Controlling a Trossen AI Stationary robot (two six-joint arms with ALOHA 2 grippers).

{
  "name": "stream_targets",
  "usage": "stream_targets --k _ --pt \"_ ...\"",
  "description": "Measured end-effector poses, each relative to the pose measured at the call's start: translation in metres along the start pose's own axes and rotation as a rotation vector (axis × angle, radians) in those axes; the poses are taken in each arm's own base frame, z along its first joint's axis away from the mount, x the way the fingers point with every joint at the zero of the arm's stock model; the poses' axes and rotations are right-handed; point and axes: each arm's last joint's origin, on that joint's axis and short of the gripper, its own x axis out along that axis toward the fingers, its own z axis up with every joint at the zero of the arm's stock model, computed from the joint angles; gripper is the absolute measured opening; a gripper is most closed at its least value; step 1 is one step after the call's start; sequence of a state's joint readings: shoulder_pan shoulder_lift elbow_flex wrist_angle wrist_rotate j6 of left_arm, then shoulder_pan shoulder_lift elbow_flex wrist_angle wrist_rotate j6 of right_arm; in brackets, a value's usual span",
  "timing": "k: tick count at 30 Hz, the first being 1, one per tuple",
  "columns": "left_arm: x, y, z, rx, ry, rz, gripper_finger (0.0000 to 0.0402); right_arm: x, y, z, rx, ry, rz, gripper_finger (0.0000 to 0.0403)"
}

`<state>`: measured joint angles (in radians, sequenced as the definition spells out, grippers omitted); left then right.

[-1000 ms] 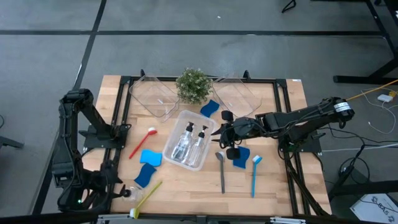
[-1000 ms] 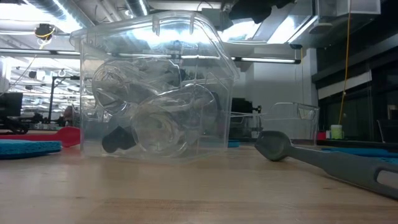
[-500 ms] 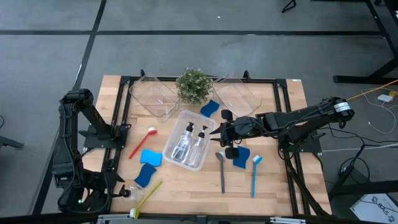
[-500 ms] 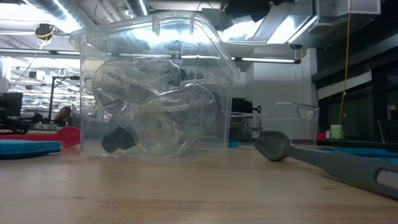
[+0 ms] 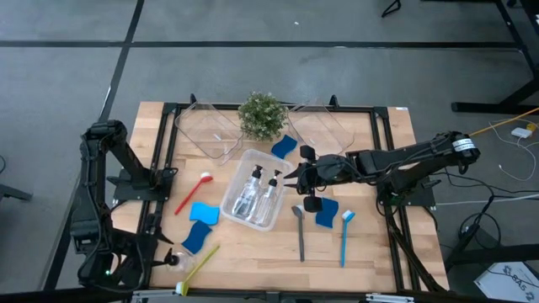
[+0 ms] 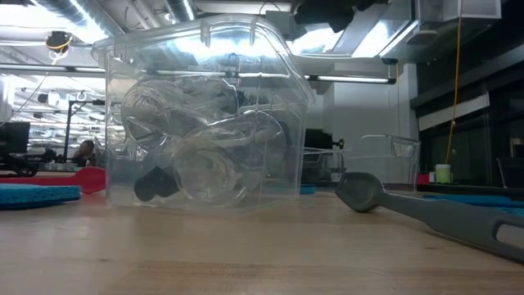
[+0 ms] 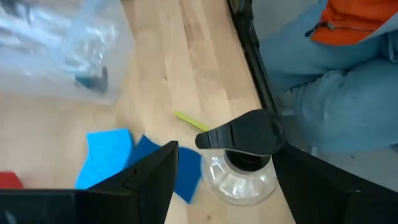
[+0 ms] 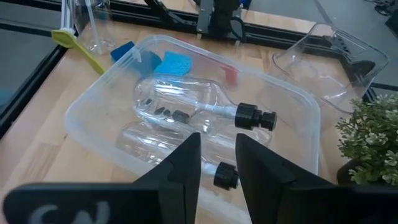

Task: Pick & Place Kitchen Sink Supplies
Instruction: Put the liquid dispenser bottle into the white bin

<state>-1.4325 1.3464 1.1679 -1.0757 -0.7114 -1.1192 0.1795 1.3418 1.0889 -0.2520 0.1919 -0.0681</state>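
A clear bin (image 5: 229,210) mid-table holds two clear pump bottles (image 5: 253,192) lying on their sides, also in the right wrist view (image 8: 186,109). My right gripper (image 5: 296,179) (image 8: 217,149) hovers at the bin's right side, its fingers a little apart with nothing between them. Near the table's near-left corner my left gripper (image 5: 164,257) (image 7: 225,149) stands open with a finger on either side of a third, upright pump bottle (image 7: 245,177). Blue sponges (image 5: 204,213) (image 5: 324,212) and red (image 5: 194,194), grey (image 5: 300,231), blue (image 5: 345,236) and yellow-green (image 5: 198,268) brushes lie on the wood. My left gripper has the pump bottle between its open fingers, coming at it slanting down from above. One finger (image 7: 155,174) stands clear of the bottle. Whether the other finger (image 7: 311,174) touches the bottle's wall I cannot tell.
Two empty clear bins (image 5: 209,130) (image 5: 324,130) and a small potted plant (image 5: 261,115) stand at the far edge. Another blue sponge (image 5: 284,146) lies beside the plant. A person in blue trousers (image 7: 336,74) is close by the table edge next to my left gripper.
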Motion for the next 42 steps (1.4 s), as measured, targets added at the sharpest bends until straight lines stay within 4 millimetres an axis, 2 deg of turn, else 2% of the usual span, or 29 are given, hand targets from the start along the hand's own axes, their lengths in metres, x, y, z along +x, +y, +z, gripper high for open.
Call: stream_targets --k 4,9,11,21,28,32,35,38,42 --pt "-0.004 0.0 -0.004 0.067 -0.051 0.021 0.0251 0.0 0.0 0.0 0.007 0.0 0.0 0.01" --pt "-0.004 0.004 -0.028 0.08 -0.106 0.03 0.0251 0.0 0.0 0.0 0.008 0.001 0.0 0.01" --pt "-0.007 0.009 -0.032 0.061 -0.146 0.032 0.0251 0.0 0.0 0.0 0.008 0.001 0.0 0.01" --pt "-0.014 0.02 -0.034 0.126 -0.172 0.052 0.0251 0.0 -0.003 0.0 0.012 0.0 -0.008 0.01" --pt "-0.02 0.048 -0.051 0.116 -0.262 0.096 0.024 0.001 -0.006 0.0 0.02 -0.005 -0.018 0.01" --pt "-0.017 0.075 -0.064 0.02 -0.281 0.056 0.0215 0.001 -0.006 0.0 0.019 -0.005 -0.017 0.01" --pt "-0.02 0.088 -0.067 -0.084 -0.277 -0.029 0.0197 0.001 -0.006 0.0 0.019 -0.005 -0.017 0.01" --pt "-0.026 0.091 -0.063 -0.126 -0.291 -0.125 0.0183 0.001 -0.006 0.0 0.013 0.001 -0.017 0.01" --pt "-0.026 0.085 -0.063 -0.121 -0.294 -0.208 0.0172 0.001 -0.006 -0.001 -0.025 0.01 -0.016 0.01"
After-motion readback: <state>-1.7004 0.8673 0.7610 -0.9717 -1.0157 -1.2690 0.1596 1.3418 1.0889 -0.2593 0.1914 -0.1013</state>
